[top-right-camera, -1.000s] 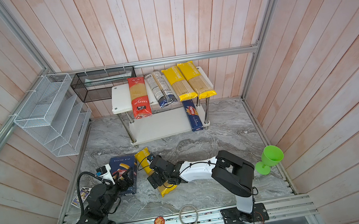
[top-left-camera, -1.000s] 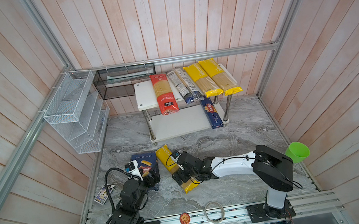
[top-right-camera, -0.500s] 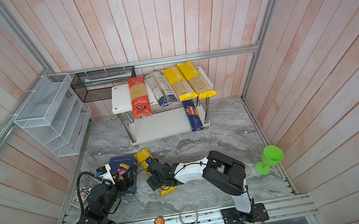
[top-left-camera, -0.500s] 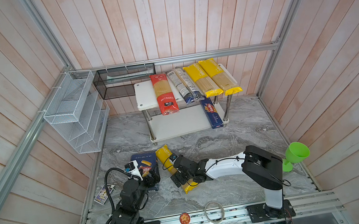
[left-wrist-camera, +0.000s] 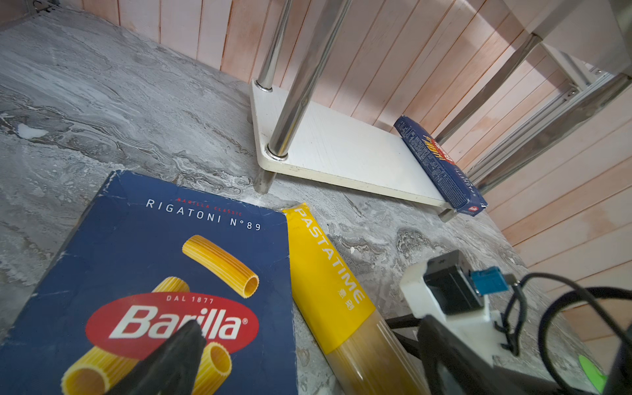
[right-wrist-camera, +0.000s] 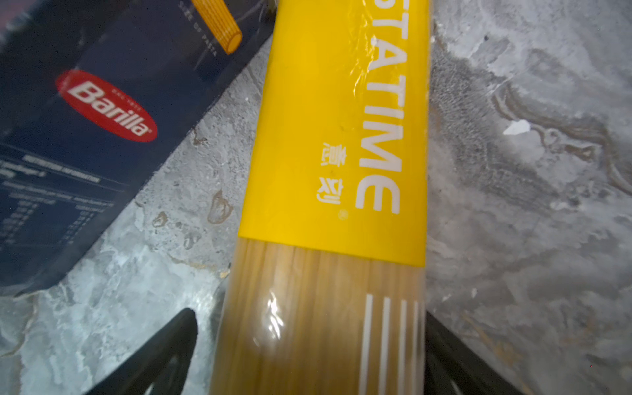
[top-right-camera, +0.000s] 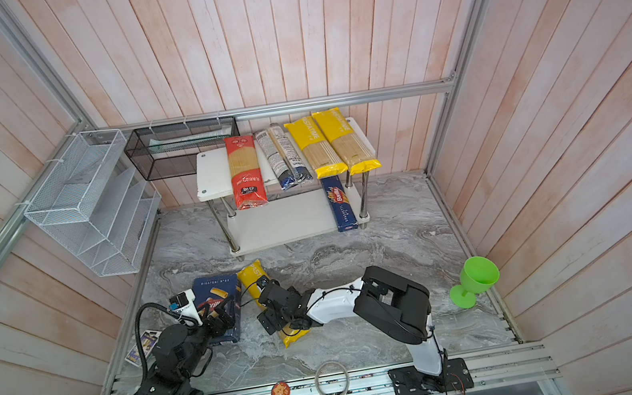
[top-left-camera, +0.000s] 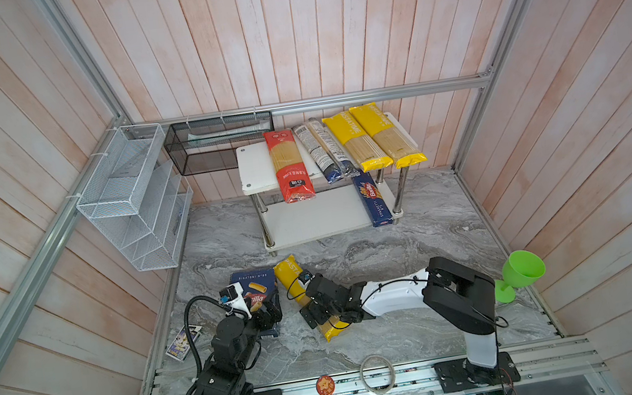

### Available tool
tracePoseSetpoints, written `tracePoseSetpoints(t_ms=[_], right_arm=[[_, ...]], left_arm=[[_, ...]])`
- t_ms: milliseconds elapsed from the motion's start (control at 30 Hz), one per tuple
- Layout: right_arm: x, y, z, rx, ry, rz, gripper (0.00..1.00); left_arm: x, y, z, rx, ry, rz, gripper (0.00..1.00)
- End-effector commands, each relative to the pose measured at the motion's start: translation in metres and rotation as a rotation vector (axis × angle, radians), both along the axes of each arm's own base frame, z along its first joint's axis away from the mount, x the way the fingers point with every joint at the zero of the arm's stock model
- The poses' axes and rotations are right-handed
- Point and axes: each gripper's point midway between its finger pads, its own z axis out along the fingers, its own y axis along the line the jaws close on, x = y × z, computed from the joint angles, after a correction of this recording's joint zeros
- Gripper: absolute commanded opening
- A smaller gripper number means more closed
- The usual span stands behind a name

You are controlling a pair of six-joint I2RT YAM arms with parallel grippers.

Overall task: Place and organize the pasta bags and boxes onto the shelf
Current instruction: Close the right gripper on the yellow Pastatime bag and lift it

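Bright even light, blurred wrist close-ups

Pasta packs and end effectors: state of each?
Loose yellow bag: on floor, straddled, ungripped.
Rigatoni box: flat on floor.
Spaghetti box: lower shelf board.
Red bag: top board, overhanging front.
Clear bag: top board.
Two yellow bags: top board.
Right end effector: open.
Left end effector: above rigatoni box, open.

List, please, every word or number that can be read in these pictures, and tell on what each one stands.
"RIGATONI N°89": rigatoni box
"BARILLA CLASSIC": same box, small red print
"DAL 1877": its red logo
"Barilla": its red logo
"PASTATIME": yellow bag beside that box
"Barilla": spaghetti box
"SPAGHETTI": spaghetti box too
"PASTATIME": both yellow bags on the shelf
Too small to read: print on red bag and clear bag
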Motion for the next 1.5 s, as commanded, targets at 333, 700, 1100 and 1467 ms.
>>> tracePoseSetpoints(t_ms=[333,700,1100,1467], right_arm=[[-0.014,-0.029,-0.014,-0.019,0.047,-0.049,0.66],[-0.022,-0.045,0.002,0.057,0.025,-0.088,0.44],[-0.006,-0.043,0.019,0.087,-0.050,-0.122,0.25],[0.025,-0.053,0.049,0.117,-0.052,-0.202,0.15]], left_arm=[[0.000,0.002,-0.002,0.009,-0.007,0.006,1.00],[0.001,0.004,-0.005,0.011,0.001,0.019,1.00],[0.004,-0.003,-0.006,0.024,0.012,-0.016,1.00],[0.005,-0.006,-0.008,0.028,0.018,-0.034,1.00]])
